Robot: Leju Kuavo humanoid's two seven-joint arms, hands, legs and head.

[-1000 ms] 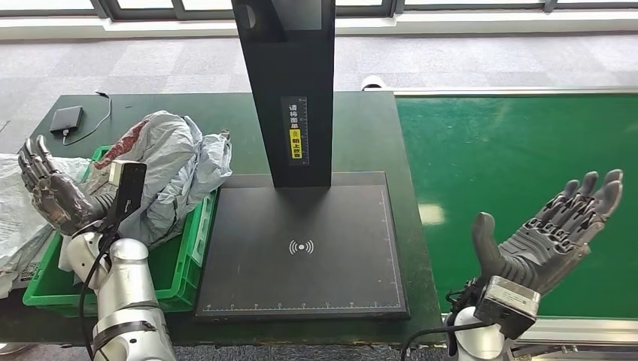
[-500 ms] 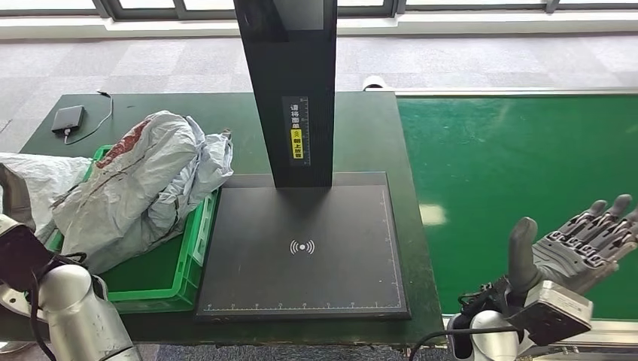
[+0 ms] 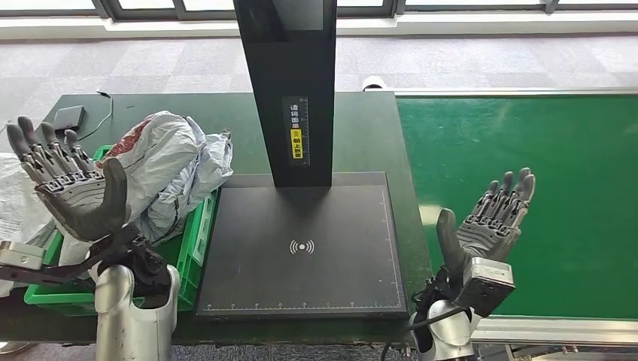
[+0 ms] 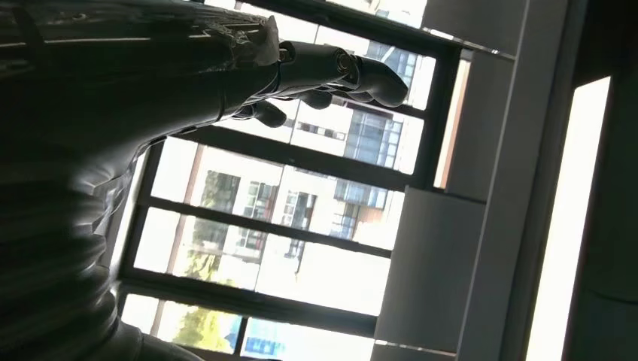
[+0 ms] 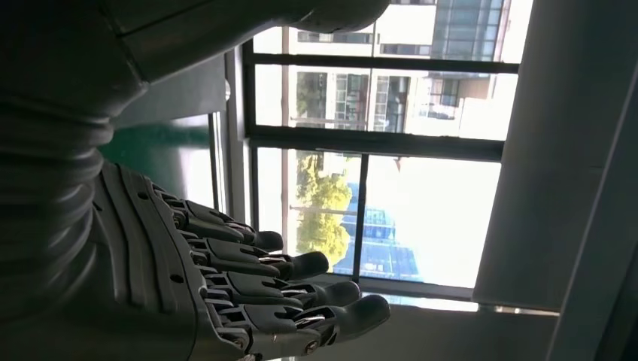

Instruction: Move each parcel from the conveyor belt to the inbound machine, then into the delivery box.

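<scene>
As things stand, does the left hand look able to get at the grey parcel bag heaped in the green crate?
Probably yes. The left hand is raised, open and holding nothing, right beside the grey parcel bag, which lies heaped on top of the green crate with nothing covering it or standing between them.

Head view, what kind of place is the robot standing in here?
Probably a parcel-sorting station, perhaps a demo or test set-up. A green conveyor belt runs beside a dark scanning machine with an upright post, and grey parcel bags fill a green crate. Both wrist views show large windows facing other buildings.
</scene>
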